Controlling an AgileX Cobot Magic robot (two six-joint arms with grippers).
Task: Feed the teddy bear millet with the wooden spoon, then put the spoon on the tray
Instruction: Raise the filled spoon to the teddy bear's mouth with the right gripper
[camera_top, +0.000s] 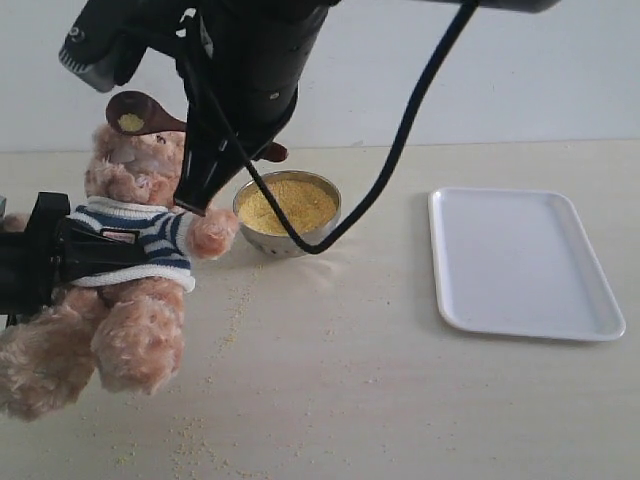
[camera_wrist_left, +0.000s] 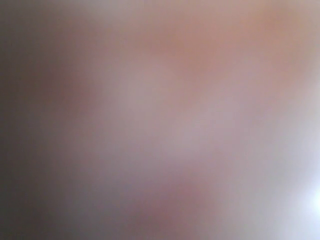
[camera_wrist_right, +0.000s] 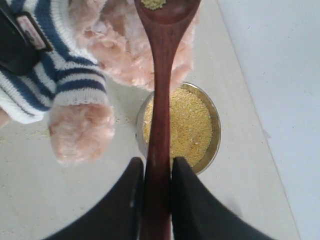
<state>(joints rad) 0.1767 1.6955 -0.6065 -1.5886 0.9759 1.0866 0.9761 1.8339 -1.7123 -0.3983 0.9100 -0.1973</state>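
The teddy bear (camera_top: 135, 270) sits at the left in its striped shirt, and my left gripper (camera_top: 110, 250) is shut on its torso from the side. The left wrist view is only a pinkish blur. My right gripper (camera_wrist_right: 157, 165) reaches across from above, shut on the handle of the wooden spoon (camera_wrist_right: 162, 95). The spoon's bowl (camera_top: 135, 112) is up at the bear's head and carries a small heap of millet (camera_wrist_right: 153, 3). Below the spoon stands the steel bowl (camera_top: 320, 232), filled with millet (camera_top: 288, 203). The white tray (camera_top: 520, 262) lies empty at the right.
Stray millet grains (camera_top: 235, 310) are scattered over the pale table in front of the bear and the bowl. A black cable (camera_top: 400, 140) hangs from the right arm across the bowl's near side. A white wall runs along the back of the table.
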